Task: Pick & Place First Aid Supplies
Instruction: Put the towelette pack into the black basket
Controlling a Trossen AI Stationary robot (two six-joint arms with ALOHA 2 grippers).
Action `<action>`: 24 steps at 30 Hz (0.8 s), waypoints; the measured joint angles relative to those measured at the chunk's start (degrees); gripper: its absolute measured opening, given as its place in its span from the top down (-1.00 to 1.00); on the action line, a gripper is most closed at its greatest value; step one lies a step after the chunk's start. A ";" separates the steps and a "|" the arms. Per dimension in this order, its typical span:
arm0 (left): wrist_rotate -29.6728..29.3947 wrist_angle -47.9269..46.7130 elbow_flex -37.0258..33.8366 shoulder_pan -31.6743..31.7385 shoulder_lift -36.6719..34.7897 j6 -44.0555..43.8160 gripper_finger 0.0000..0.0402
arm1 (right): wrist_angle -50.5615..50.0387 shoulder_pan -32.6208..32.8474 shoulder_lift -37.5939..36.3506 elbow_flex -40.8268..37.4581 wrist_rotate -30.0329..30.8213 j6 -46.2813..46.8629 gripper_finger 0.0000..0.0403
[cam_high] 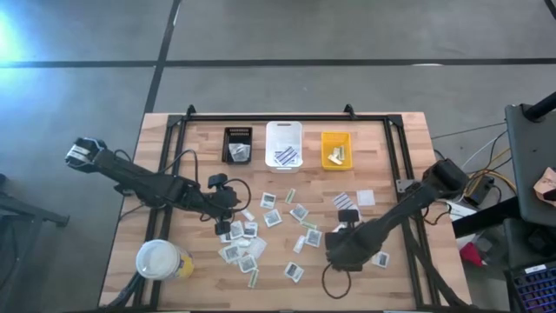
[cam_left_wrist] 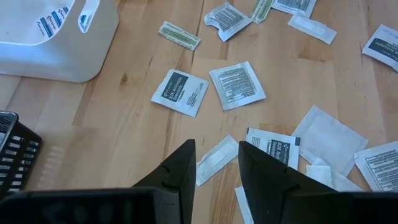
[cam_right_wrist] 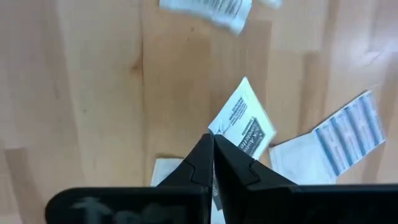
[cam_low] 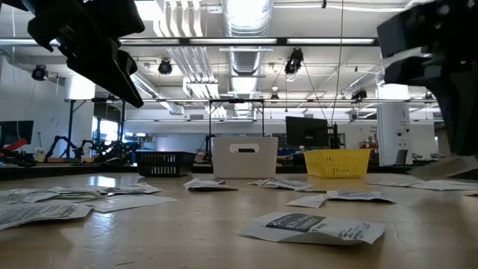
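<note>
**Two robot arms over a table strewn with first aid packets**

Seen from above, a wooden table (cam_high: 130, 200) holds many small first aid packets (cam_high: 272, 217) scattered across its middle and near side. At the far edge sit three bins in a row: black (cam_high: 237, 144), white (cam_high: 284, 144) and yellow (cam_high: 336, 149), each with a few packets inside.

The left gripper (cam_left_wrist: 216, 163) hangs over the left part of the scatter, fingers slightly apart and empty, a narrow white strip (cam_left_wrist: 215, 159) lying on the wood below the gap.

The right gripper (cam_right_wrist: 213, 163) is low over the right-hand packets, fingers pressed together; it may be pinching a dark-printed white packet (cam_right_wrist: 244, 122), though the contact is hidden.

A white-lidded cup (cam_high: 158, 259) stands near the table's front left corner.
</note>
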 joint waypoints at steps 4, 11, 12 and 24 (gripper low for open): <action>0.02 0.00 0.00 0.00 0.01 -0.02 0.43 | 0.76 -0.15 -3.08 0.11 3.30 0.05 0.96; 0.02 0.70 0.00 0.00 0.08 -0.04 0.43 | 5.97 -0.59 -6.07 0.13 6.84 -0.82 0.96; 0.04 1.16 0.00 0.00 0.08 0.04 0.43 | 7.43 -0.66 -6.20 0.13 7.37 -1.50 0.96; 0.53 12.95 0.00 -0.07 0.10 22.32 0.26 | 25.30 -2.65 -6.29 0.26 10.85 -11.24 0.96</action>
